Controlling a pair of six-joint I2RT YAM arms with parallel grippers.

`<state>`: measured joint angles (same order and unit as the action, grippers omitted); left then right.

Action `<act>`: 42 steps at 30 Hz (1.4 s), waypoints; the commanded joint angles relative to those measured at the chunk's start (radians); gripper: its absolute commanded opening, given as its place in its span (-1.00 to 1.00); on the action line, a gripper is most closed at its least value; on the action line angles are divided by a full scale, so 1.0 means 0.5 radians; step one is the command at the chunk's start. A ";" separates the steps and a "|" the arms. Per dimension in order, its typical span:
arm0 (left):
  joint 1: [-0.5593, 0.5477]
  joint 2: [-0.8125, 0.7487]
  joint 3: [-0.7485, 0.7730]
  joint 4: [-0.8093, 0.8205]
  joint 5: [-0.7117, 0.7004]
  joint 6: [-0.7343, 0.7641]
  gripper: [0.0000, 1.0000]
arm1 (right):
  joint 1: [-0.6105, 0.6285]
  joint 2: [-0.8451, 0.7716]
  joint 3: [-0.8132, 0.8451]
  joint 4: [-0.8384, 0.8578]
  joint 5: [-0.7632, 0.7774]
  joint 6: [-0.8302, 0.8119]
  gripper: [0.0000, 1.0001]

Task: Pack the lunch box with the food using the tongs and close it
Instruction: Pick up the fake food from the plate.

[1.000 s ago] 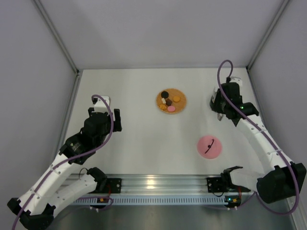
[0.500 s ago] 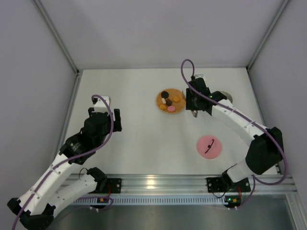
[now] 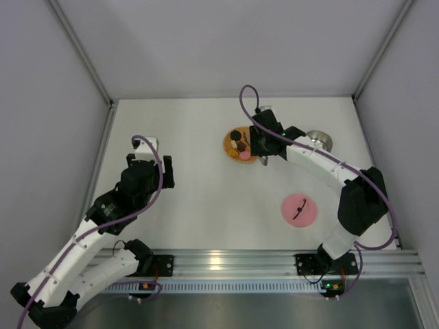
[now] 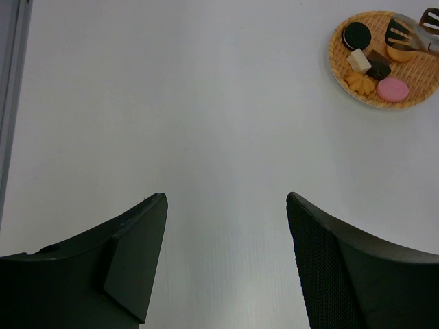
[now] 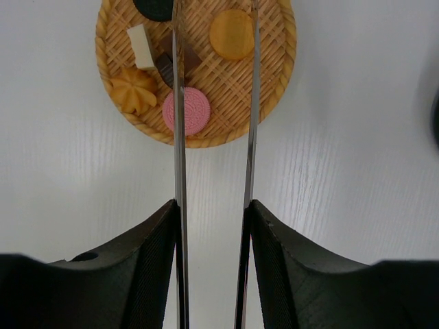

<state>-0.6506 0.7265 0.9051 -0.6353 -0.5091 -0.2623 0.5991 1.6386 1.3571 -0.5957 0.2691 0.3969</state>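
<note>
Right pincer (image 5: 212, 209) half closed on the tongs (image 5: 250, 123), whose arms reach over the food (image 5: 197, 113) on the woven mat (image 5: 271, 86), upper centre. Left pincer (image 4: 226, 199) wide open, empty.

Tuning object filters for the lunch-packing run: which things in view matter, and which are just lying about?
Job: lunch box, pink lid, food, tongs, right hand gripping the tongs.
Lying about: woven mat under the food; left hand, open, holding nothing.

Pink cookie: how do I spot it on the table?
Find the round woven tray on the white table. The pink cookie lies at its near edge, beside the flower-shaped biscuit. It is the only pink piece there.
</note>
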 commanded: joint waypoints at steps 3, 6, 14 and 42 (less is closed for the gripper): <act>0.000 -0.005 -0.018 0.068 -0.007 0.012 0.51 | 0.053 0.094 0.142 0.087 0.100 0.019 -0.10; 0.000 -0.008 -0.018 0.065 -0.007 0.012 0.51 | 0.057 0.107 0.145 0.075 0.143 0.016 -0.10; 0.003 -0.011 -0.018 0.068 -0.007 0.012 0.51 | 0.060 0.159 0.160 0.062 0.134 0.004 -0.10; 0.003 -0.014 -0.018 0.065 -0.007 0.012 0.51 | 0.106 0.177 0.176 -0.085 0.210 -0.061 -0.18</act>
<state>-0.6506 0.7269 0.9051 -0.6353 -0.5091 -0.2623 0.6327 1.7435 1.3899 -0.6178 0.3653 0.3847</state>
